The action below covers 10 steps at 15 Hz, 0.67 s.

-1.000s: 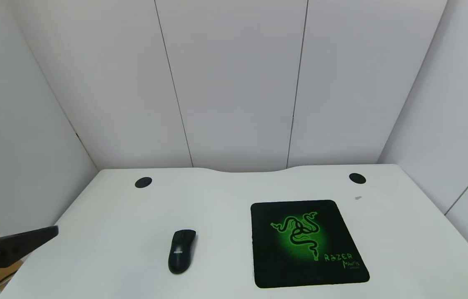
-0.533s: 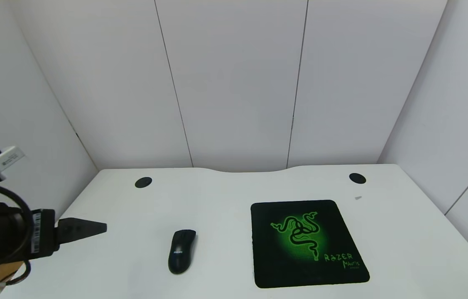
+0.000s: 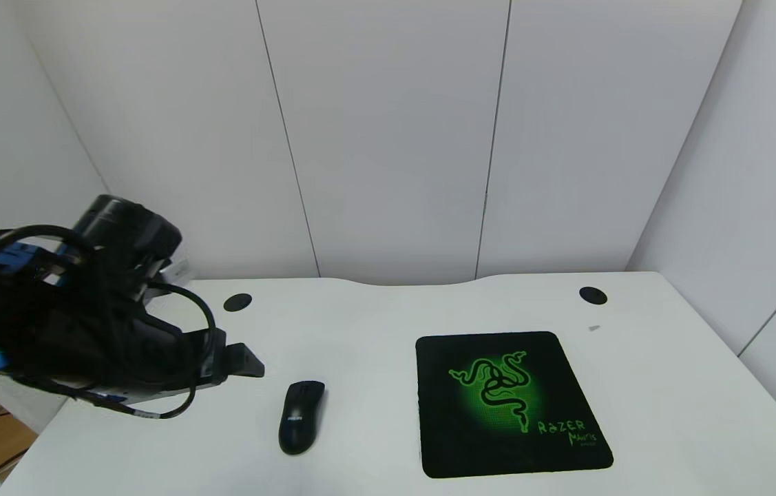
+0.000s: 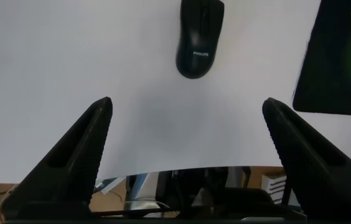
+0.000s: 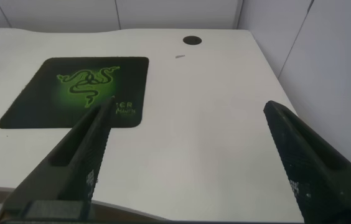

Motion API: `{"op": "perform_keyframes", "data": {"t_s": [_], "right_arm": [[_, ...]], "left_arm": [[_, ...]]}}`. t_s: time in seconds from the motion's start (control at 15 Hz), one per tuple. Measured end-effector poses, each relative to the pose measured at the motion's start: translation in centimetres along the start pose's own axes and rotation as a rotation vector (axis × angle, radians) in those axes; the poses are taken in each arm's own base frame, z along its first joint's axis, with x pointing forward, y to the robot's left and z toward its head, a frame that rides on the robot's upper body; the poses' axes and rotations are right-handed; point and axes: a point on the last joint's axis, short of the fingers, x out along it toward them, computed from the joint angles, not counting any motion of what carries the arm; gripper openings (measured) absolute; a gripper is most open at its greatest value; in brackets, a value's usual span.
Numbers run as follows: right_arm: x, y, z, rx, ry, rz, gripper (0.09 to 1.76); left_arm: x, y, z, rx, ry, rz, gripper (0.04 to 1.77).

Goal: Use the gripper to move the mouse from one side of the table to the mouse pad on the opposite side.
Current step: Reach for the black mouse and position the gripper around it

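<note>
We are seeing the left claw (image 3: 250, 365), a black end-piece wrapped in looping black cables, hanging over the left edge of the large white tabletop (image 3: 374, 331), its fingers (image 4: 79, 146) spread wide with nothing between them. The small glossy black cordless mouse (image 3: 301, 417) is lying flat on the tabletop near the front edge, left of the middle, well below the claw's tip and not touching it. In the left wrist view the mouse (image 4: 199, 37) is sitting ahead of the open fingers. The square black mouse pad (image 3: 508, 403) with its glowing green snake logo is resting toward the right side, apart from the mouse. The right claw (image 5: 188, 155) is hovering off the front right corner, its fingers also spread wide, with the mouse pad (image 5: 76, 90) ahead of it.
</note>
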Motion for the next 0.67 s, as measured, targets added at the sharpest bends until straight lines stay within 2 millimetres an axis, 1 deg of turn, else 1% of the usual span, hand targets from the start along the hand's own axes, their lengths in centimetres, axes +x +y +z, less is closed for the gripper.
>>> {"op": "perform_keyframes", "data": {"t_s": [0.33, 0.53, 0.67], "right_arm": [[0.0, 0.0, 0.0, 0.000, 0.000, 0.000, 1.71], [0.0, 0.0, 0.0, 0.001, 0.000, 0.000, 1.71], [0.0, 0.0, 0.0, 0.001, 0.000, 0.000, 1.71]], "left_arm": [[5.7, -2.0, 1.3, 0.038, 0.117, 0.039, 1.72], [8.8, -2.9, 1.1, 0.058, 0.172, 0.054, 1.72], [10.8, -3.4, 1.0, 0.069, 0.175, 0.056, 1.72]]}}
